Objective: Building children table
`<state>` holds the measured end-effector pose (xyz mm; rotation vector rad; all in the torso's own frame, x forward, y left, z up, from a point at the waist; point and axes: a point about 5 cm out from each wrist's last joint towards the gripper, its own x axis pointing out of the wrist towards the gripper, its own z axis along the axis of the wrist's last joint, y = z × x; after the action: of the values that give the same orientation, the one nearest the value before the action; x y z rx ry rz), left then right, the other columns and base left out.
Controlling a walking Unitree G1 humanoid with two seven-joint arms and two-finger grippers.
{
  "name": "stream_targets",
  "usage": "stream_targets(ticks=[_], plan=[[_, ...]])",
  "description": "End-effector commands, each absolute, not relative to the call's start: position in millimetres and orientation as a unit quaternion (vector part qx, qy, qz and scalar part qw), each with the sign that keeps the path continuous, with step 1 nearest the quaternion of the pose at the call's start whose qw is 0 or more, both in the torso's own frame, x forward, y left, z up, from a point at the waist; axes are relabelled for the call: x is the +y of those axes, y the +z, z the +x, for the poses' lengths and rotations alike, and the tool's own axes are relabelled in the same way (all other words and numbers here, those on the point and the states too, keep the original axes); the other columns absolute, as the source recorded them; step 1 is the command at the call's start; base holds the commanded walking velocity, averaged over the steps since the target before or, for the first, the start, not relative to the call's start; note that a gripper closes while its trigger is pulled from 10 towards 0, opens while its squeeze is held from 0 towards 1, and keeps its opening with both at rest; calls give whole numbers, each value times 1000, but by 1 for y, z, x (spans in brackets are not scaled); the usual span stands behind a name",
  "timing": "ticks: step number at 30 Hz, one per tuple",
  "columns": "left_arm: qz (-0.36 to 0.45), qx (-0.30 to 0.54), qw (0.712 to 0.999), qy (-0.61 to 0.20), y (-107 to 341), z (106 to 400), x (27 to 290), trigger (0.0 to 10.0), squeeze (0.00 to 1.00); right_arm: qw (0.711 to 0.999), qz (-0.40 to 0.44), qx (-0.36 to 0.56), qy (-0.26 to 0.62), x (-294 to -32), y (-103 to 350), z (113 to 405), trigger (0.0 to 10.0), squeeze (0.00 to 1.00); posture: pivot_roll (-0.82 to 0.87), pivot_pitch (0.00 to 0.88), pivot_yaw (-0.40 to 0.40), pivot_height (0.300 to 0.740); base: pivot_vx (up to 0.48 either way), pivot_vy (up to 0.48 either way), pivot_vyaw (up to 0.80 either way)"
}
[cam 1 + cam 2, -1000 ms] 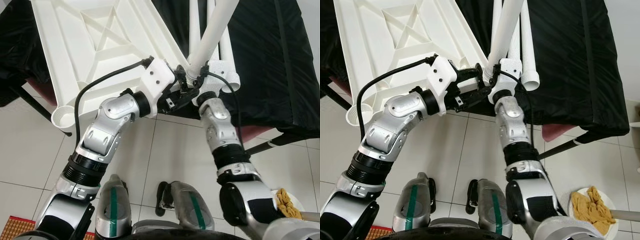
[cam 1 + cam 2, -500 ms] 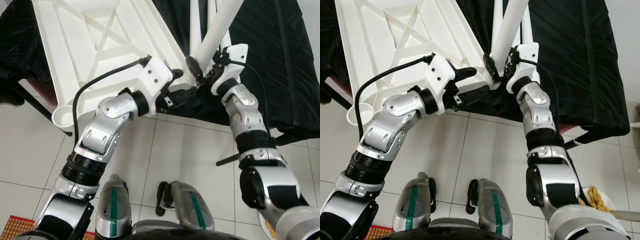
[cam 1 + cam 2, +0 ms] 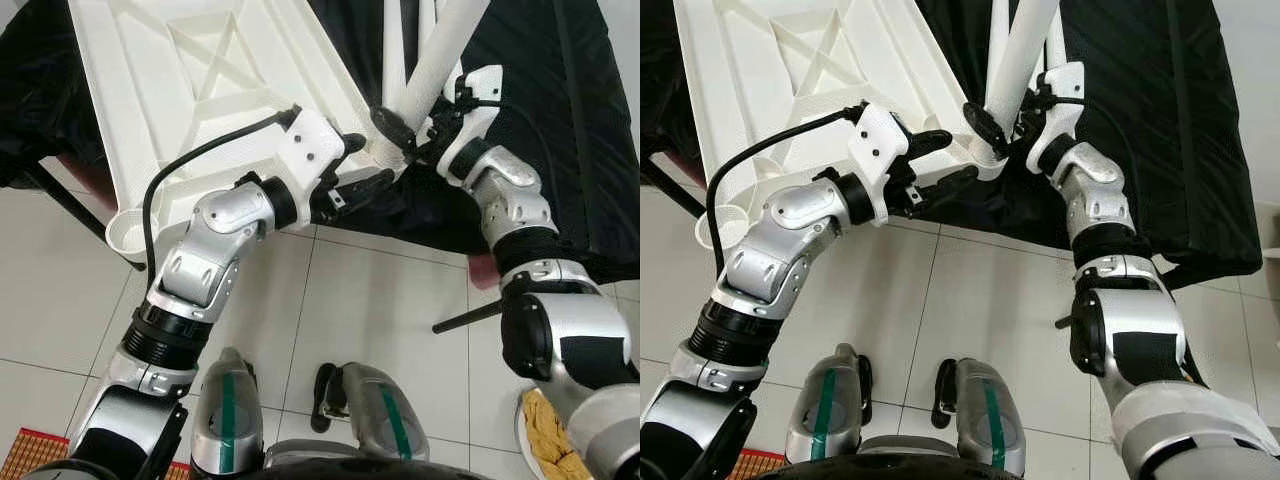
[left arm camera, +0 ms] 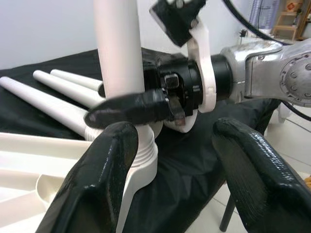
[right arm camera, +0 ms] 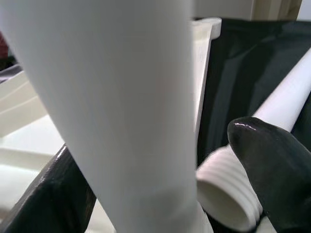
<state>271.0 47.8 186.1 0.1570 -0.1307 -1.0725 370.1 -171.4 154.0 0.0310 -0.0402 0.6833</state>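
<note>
Standing over an upturned white tabletop on a black-draped surface, the right gripper stands open around a first leg at the corner socket, the left gripper gapes beside it, and spare legs lie unfitted.

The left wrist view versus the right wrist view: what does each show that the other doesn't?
Left wrist view: the right gripper and its silver arm, its fingers open around the upright table leg, with the left gripper open in front. Right wrist view: a close-up of one spare leg's threaded end. Both: that upright leg, spare legs on black cloth, and the white tabletop.
</note>
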Motion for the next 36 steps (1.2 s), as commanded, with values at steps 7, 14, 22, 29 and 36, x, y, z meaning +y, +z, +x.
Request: stream_targets(ticks=[7, 14, 22, 29, 36], plan=[[69, -58, 856, -509, 186, 268, 47, 10000, 0, 931, 23, -14, 364, -179, 151, 367, 0, 0, 56, 37, -66, 740, 0, 0, 0], [69, -56, 856, -510, 185, 268, 47, 10000, 0, 922, 19, -5, 387, -179, 145, 363, 0, 0, 48, 41, -65, 740, 0, 0, 0], [67, -56, 855, -511, 186, 267, 46, 10000, 0, 929, 23, -16, 370, -177, 144, 362, 10000, 0, 45, 43, -71, 740, 0, 0, 0], [67, -56, 856, -509, 186, 267, 46, 10000, 0, 937, 27, -31, 348, -173, 145, 362, 10000, 0, 46, 45, -74, 740, 0, 0, 0], [65, -55, 856, -510, 185, 265, 45, 10000, 0, 970, 23, -52, 235, -157, 142, 359, 10000, 0, 42, 56, -84, 740, 0, 0, 0]])
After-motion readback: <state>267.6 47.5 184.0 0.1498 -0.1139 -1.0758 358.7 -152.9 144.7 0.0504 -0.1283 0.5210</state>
